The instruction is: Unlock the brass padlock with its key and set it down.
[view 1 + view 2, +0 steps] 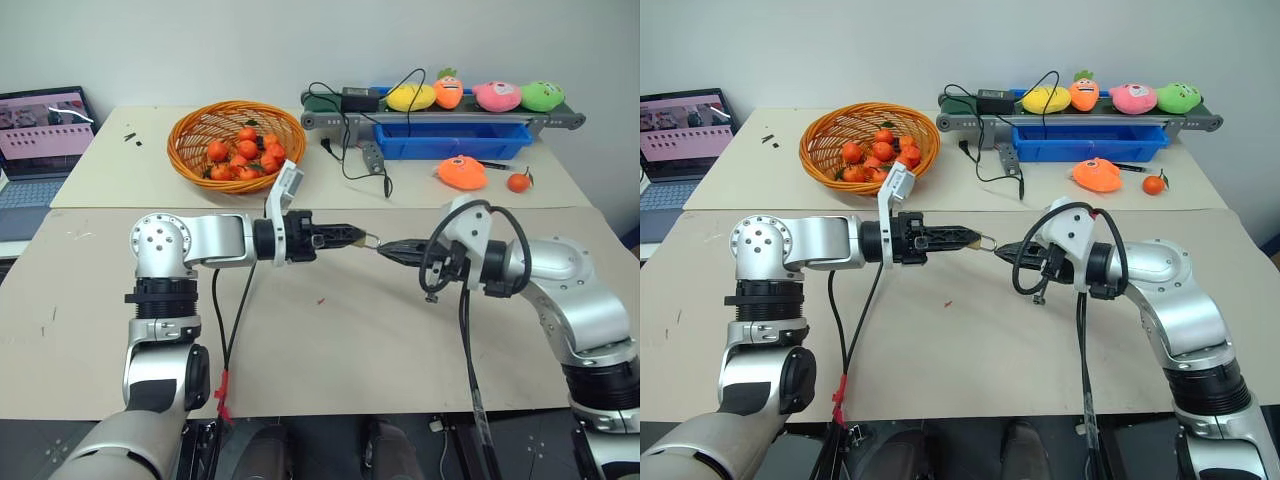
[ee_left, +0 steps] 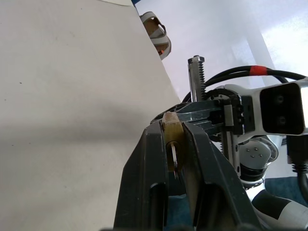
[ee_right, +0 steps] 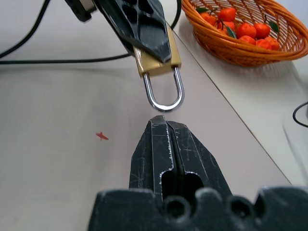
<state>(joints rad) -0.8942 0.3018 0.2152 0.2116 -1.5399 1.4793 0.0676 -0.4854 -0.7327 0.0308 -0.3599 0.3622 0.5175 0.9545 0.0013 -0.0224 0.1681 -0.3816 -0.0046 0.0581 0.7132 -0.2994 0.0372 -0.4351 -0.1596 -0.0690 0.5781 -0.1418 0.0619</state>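
Observation:
My left gripper (image 1: 358, 237) reaches level toward the right and is shut on the brass padlock (image 3: 154, 62), above the table's middle. The lock's silver shackle (image 3: 164, 94) sticks out past the fingertips toward my right gripper (image 3: 160, 122). That gripper is shut, its tips just short of the shackle's curve, not touching it. In the left wrist view a thin dull-metal piece (image 2: 173, 156) hangs from the padlock (image 2: 169, 126) between the left fingers; it looks like the key, but I cannot be sure.
A wicker basket (image 1: 190, 130) of small oranges stands at the back left, a laptop (image 1: 40, 135) further left. At the back right are a blue tray (image 1: 450, 140), plush toys, a black cable (image 1: 350, 150) and an orange plush (image 1: 462, 172). A red speck (image 1: 320, 300) lies on the table.

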